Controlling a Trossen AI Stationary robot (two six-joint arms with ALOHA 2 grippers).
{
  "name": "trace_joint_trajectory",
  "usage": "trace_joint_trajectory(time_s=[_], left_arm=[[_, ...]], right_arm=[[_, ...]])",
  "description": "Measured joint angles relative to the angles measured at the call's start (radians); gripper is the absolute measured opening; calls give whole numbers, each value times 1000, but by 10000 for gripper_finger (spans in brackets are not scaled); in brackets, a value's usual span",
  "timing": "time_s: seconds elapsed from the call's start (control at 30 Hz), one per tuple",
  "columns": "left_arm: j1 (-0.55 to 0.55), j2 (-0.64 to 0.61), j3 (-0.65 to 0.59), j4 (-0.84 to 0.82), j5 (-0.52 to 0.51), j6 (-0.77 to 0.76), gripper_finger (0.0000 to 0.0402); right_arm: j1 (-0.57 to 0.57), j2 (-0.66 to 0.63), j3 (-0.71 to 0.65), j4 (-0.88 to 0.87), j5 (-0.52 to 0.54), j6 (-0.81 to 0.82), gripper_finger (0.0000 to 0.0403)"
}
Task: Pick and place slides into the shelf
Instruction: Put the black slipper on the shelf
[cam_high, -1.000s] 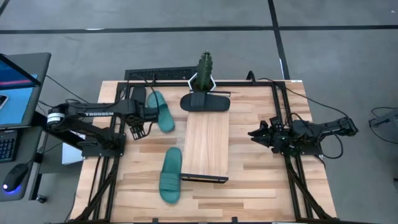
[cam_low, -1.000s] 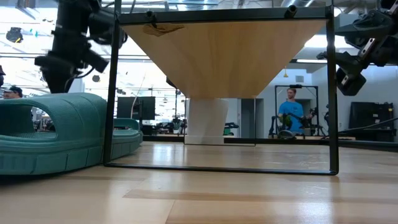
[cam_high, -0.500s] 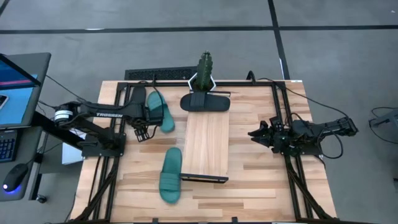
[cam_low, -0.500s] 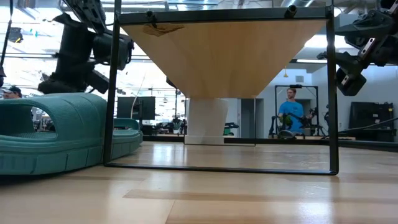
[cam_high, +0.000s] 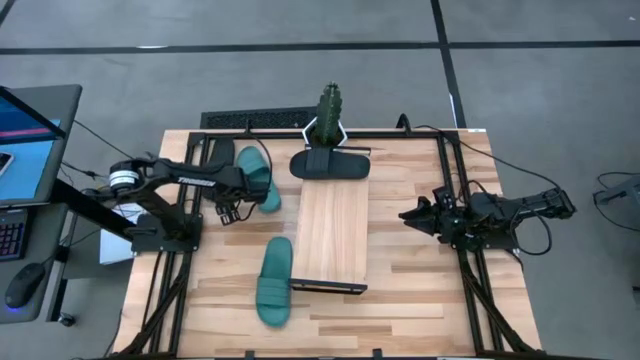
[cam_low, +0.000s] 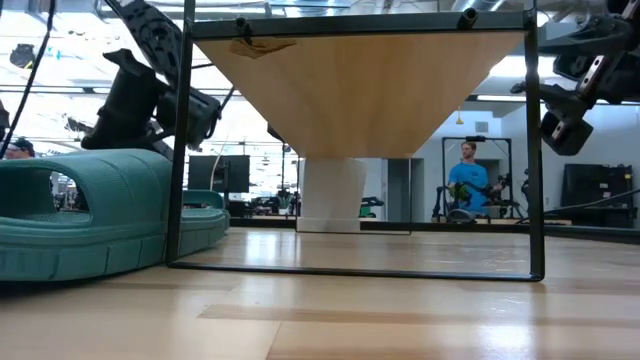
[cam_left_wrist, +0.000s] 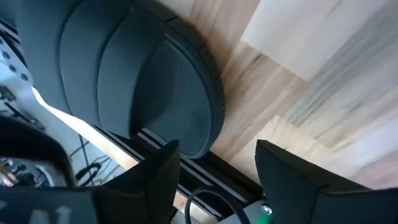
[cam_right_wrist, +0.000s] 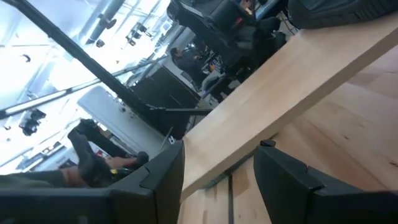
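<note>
The light-wood shelf (cam_high: 333, 235) stands raised on a black frame in the middle of the table. One black slide (cam_high: 330, 163) lies across its far end. One teal slide (cam_high: 258, 178) lies on the table at the far left. Another teal slide (cam_high: 274, 282) lies on the table by the shelf's near left corner. My left gripper (cam_high: 230, 210) is open and empty, just left of the far teal slide. Its wrist view (cam_left_wrist: 217, 152) looks along the fingers at the rounded end of a slide (cam_left_wrist: 155, 93) that looks dark here. My right gripper (cam_high: 410, 215) is open and empty, right of the shelf.
A potted cactus (cam_high: 328, 115) stands beyond the shelf's far end. Black frame rails (cam_high: 450, 200) run along the table's left and right sides. A laptop (cam_high: 30, 140) sits off the table's left. A person (cam_low: 465, 185) stands far off in the room behind.
My left gripper has gone a little toward the table's right edge and down, closer to the far teal slide. It has tipped a little further over and stays open. The slides and my right arm have kept still.
</note>
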Motion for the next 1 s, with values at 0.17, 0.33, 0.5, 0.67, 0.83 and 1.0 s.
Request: trace_joint_trajectory(time_s=[0.17, 0.33, 0.5, 0.67, 0.83, 1.0], left_arm=[[32, 34, 0, 8, 36, 22, 198], [49, 60, -1, 46, 62, 46, 198], [68, 71, -11, 101, 65, 79, 198], [100, 71, -12, 108, 66, 84, 198], [144, 71, -18, 119, 88, 98, 198], [182, 93, -19, 123, 92, 103, 198]], right_arm=[[0, 0, 0, 0, 0, 16, 178], [0, 0, 0, 1, 0, 16, 178], [0, 0, 0, 5, 0, 16, 178], [0, 0, 0, 5, 0, 15, 178], [0, 0, 0, 5, 0, 7, 178], [0, 0, 0, 5, 0, -2, 178]])
